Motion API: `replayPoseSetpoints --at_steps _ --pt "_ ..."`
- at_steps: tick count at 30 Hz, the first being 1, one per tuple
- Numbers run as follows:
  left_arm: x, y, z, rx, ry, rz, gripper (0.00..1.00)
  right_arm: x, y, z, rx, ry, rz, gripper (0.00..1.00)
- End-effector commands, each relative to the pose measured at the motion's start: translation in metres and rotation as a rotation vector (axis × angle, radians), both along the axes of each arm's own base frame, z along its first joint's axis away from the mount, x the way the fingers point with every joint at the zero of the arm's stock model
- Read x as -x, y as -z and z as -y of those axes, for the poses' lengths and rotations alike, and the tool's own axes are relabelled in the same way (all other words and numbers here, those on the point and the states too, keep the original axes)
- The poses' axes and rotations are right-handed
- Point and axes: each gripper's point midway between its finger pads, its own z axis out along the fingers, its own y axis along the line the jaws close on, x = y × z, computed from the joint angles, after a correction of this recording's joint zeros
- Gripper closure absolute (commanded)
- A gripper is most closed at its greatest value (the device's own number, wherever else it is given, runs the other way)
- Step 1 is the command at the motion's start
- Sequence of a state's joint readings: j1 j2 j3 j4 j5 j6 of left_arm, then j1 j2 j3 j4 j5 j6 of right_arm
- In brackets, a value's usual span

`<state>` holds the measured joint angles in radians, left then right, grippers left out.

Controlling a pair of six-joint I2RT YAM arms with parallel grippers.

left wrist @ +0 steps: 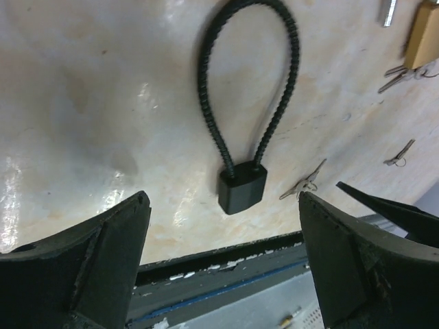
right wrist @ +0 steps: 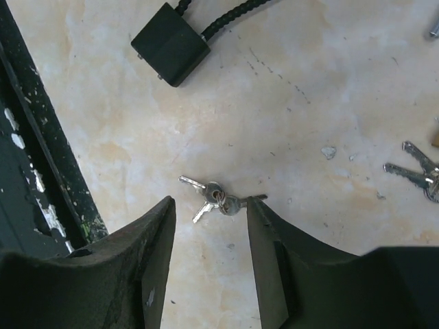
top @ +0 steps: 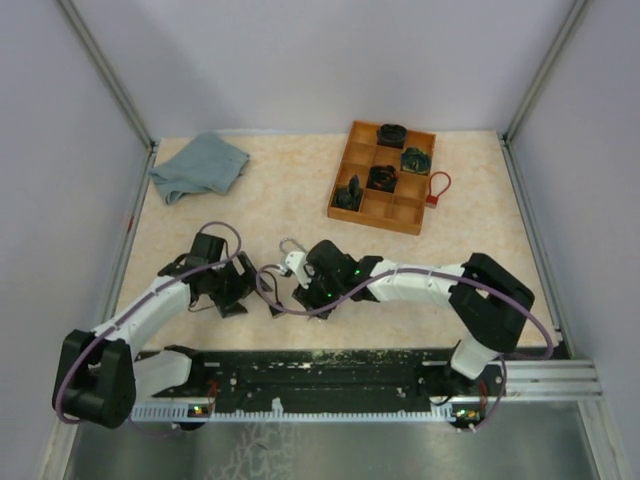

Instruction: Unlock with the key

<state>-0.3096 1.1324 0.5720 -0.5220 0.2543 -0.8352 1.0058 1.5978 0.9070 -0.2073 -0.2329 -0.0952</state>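
Note:
A black cable lock (left wrist: 242, 188) lies on the table with its braided loop (left wrist: 206, 68) stretched away from its body. The same lock body (right wrist: 170, 44) shows at the top of the right wrist view. A small ring of keys (right wrist: 216, 195) lies flat just past the tips of my right gripper (right wrist: 210, 205). Its jaws stand apart with nothing between them, and the right fingertip (right wrist: 257, 203) overlaps one key's blade. My left gripper (left wrist: 223, 202) is wide open and empty, hovering near the lock body. From above, both grippers (top: 240, 290) (top: 298, 292) flank the lock (top: 268, 285).
A brass padlock (left wrist: 422, 34) with its own keys (left wrist: 401, 75) lies further off, and a loose key (left wrist: 399, 154) near it. A wooden tray (top: 411, 214) holding more locks, a red lock (top: 438, 188) and a blue cloth (top: 198, 165) sit at the back. The black rail (right wrist: 41, 157) lines the near table edge.

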Motion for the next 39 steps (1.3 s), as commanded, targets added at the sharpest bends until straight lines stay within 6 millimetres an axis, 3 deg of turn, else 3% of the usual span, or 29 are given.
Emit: replayPoseSetpoints --at_steps 1,9,17,23,27,30,33,36,39 --pt "0.001 -0.007 0.009 0.139 0.051 0.018 0.07 -0.005 -0.002 -0.014 0.046 -0.101 0.069 0.53" --pt "-0.008 -0.023 -0.004 0.090 0.027 0.094 0.08 -0.007 0.032 -0.005 0.213 -0.136 0.079 0.58" --pt "-0.008 -0.030 -0.002 0.101 0.041 0.116 0.08 -0.002 0.038 0.011 0.280 -0.150 0.071 0.63" --pt "-0.009 -0.036 0.001 0.119 0.052 0.137 0.08 0.011 0.031 0.009 0.249 -0.199 0.020 0.61" --pt "-0.009 -0.040 0.003 0.132 0.061 0.155 0.09 0.007 0.034 0.009 0.258 -0.186 0.037 0.63" --pt "-0.009 -0.043 0.004 0.143 0.069 0.168 0.09 0.000 0.041 0.012 0.296 -0.153 0.054 0.72" --pt "-0.009 -0.048 0.007 0.159 0.078 0.185 0.09 -0.004 0.042 0.013 0.303 -0.134 0.065 0.88" --pt "-0.009 -0.053 0.012 0.194 0.105 0.219 0.10 -0.006 0.029 0.010 0.262 -0.115 0.091 1.00" --pt "-0.010 -0.060 0.020 0.243 0.140 0.255 0.12 -0.010 0.008 0.007 0.198 -0.093 0.140 1.00"
